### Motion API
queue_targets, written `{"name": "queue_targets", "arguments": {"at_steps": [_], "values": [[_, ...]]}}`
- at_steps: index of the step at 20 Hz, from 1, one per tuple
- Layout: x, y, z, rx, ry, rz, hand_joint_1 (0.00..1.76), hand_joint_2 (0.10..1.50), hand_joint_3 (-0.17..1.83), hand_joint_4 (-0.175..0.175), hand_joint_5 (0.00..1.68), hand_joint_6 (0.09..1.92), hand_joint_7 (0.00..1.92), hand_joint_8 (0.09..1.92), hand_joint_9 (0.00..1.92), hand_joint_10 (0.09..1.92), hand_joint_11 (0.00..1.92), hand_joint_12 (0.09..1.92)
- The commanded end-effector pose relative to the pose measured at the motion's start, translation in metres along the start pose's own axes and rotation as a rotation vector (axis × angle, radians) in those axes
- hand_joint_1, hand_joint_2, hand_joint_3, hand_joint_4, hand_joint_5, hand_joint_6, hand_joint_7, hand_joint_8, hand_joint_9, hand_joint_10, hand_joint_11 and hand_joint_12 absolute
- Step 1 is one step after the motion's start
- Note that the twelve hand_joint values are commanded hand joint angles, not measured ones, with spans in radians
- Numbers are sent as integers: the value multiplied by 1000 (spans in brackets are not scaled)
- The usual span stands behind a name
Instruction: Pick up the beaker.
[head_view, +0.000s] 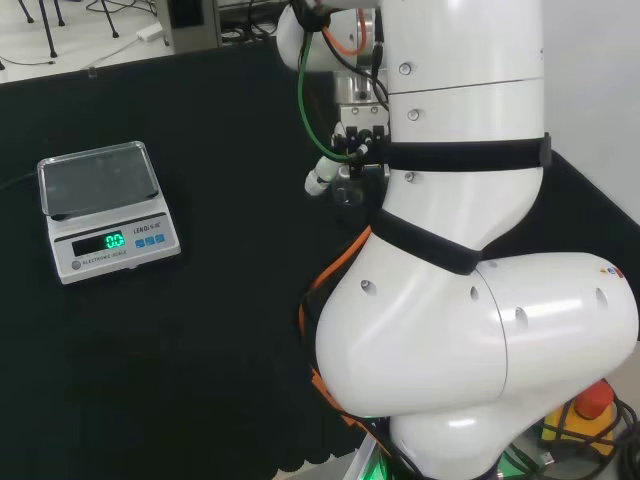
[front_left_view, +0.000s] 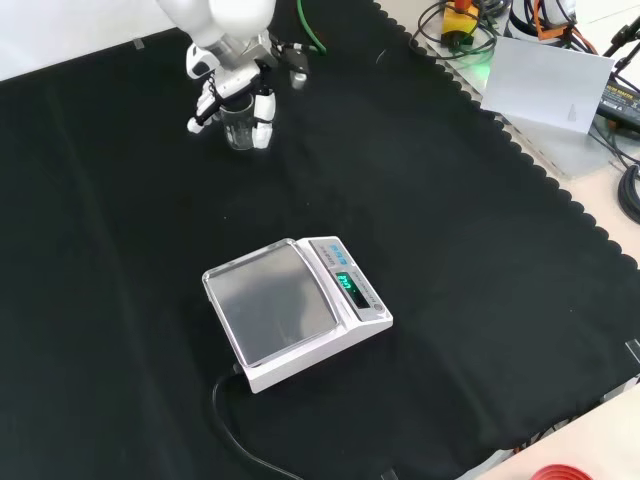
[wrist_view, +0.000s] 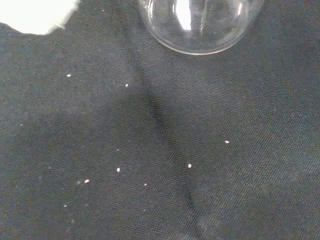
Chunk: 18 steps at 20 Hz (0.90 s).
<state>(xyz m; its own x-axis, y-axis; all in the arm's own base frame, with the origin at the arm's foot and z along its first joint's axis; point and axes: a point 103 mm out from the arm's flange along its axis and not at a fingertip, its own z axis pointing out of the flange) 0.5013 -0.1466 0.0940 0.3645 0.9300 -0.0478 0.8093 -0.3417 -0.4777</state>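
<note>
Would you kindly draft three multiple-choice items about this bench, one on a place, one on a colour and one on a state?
1. In the front view, where is the beaker relative to the scale?
A. Higher in the view, farther off
B. On the scale's pan
C. Lower in the view, nearer

2. What colour are the lit digits on the scale's display?
A. Red
B. Green
C. Blue

3. How does the hand stand to the beaker?
A. Flat on the cloth, away from it
B. Fingers down around it
C. Resting on the scale

Key: 1 A, the beaker stands near the view's top, the scale at centre. 2 B, the digits glow green in both views. 3 B, white fingers flank the glass on both sides.
</note>
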Motion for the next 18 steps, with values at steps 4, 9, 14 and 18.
{"name": "queue_targets", "arguments": {"at_steps": [4,9,14,18], "values": [[-5,-7,-10,-187,17,41,966,735,59,81,478,138,488,767,768,712,683,1304],[-2,-10,-15,-328,26,71,1154,675,516,-2,1055,747,969,996,1316,521,1332,884],[-1,-10,-14,-364,24,74,1288,553,847,16,1264,712,1270,859,1474,518,1534,617],[-3,-12,-19,-370,40,73,1299,518,912,34,1275,725,1290,858,1492,527,1530,597]]}}
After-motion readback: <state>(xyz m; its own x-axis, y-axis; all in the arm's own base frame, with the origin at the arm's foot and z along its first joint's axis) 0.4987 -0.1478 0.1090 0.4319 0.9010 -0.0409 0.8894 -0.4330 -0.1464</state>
